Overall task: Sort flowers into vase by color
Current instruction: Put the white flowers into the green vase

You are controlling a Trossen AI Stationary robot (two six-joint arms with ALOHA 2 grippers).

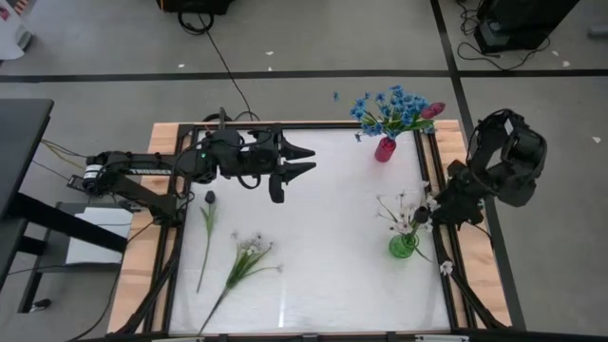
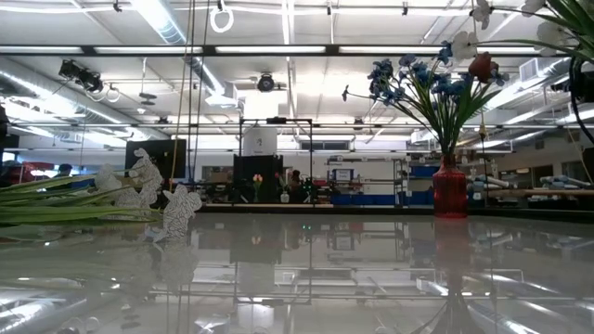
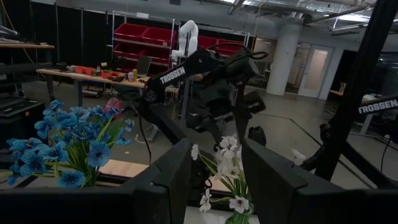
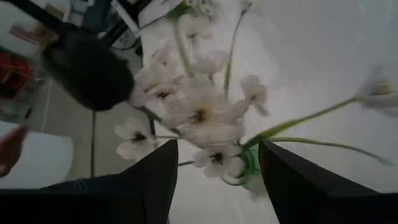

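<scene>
A red vase at the far right of the table holds blue flowers and a red-pink bud. A green vase near the right edge holds white flowers. My right gripper hangs open just above these white blooms and points down at them, one finger on either side. A white flower and a dark-budded stem lie flat on the table's left half. My left gripper stands open and level over the middle of the table, with nothing between its fingers.
Wooden side rails and black frame bars border the white tabletop. A white bloom from the green vase hangs out by the right rail. The table's middle and near part are bare white surface.
</scene>
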